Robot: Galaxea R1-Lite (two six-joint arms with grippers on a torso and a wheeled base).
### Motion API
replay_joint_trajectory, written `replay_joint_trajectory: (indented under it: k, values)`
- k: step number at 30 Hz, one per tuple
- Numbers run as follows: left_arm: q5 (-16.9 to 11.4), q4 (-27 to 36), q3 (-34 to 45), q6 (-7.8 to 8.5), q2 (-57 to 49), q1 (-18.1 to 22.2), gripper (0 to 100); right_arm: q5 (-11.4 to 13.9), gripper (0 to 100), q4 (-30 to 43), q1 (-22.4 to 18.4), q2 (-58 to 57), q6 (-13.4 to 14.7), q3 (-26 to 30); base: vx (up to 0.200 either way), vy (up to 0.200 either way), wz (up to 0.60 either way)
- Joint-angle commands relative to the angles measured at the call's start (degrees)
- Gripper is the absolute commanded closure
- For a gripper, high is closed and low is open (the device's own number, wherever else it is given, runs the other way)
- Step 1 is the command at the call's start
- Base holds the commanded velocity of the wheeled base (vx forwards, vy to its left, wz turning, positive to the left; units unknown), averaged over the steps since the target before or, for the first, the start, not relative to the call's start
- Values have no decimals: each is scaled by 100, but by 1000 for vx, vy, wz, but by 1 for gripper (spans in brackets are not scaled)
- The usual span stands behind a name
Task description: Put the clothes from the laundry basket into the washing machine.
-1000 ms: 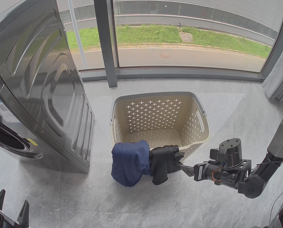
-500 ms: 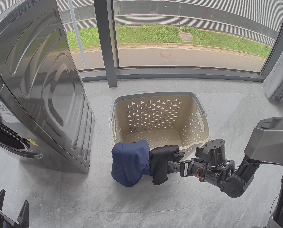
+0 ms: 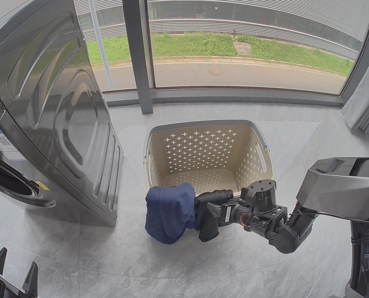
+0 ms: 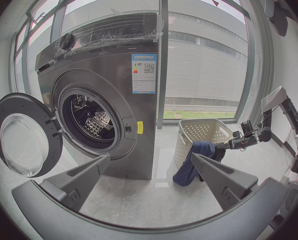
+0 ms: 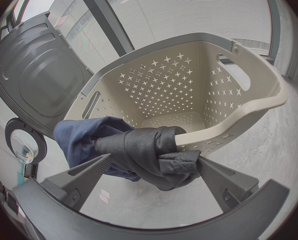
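The cream laundry basket [image 3: 205, 124] stands on the floor beside the washing machine [image 3: 48, 104]. A dark blue cloth [image 3: 170, 212] and a black cloth [image 3: 205, 225] hang over its near rim. My right gripper [image 3: 213, 210] is open at the black cloth [image 5: 149, 150], one finger on each side of the bunched fabric. In the right wrist view the blue cloth [image 5: 78, 134] lies just beyond. My left gripper [image 3: 13, 270] stands open and empty low at the left, facing the washer's open drum [image 4: 90, 119].
The washer's round door [image 4: 23, 134] is swung wide open to the side. Tall windows and a grey pillar [image 3: 137, 46] stand behind the basket. A curtain [image 3: 366, 100] hangs at the far right. Bare floor lies in front of the basket.
My right gripper has moved left, from clear of the black cloth to straddling it. The cloths, the basket and my left gripper have stayed put.
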Motion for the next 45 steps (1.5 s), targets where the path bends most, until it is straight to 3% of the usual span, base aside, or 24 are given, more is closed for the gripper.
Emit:
replay_joint_trajectory:
  k: [1,10,19,20,31,45]
  values:
    - [2,0,92,-10,-66,0,0,-4,0,40,-7,233,-1,-201,0,0,0]
    - [-7,0,92,-10,-66,0,0,-4,0,48,-51,655,26,-710,0,0,0]
    - [-16,0,92,-1,-66,0,0,-4,0,-31,-33,796,35,-842,0,0,0]
    - [-16,0,92,-1,-66,0,0,-4,100,-31,-24,804,43,-842,0,0,0]
    - [-16,0,84,-10,-66,0,0,-4,100,-127,90,664,166,-675,0,0,0]
    - [-16,0,84,-10,-66,-9,0,-4,100,-444,512,-1270,166,722,0,0,0]
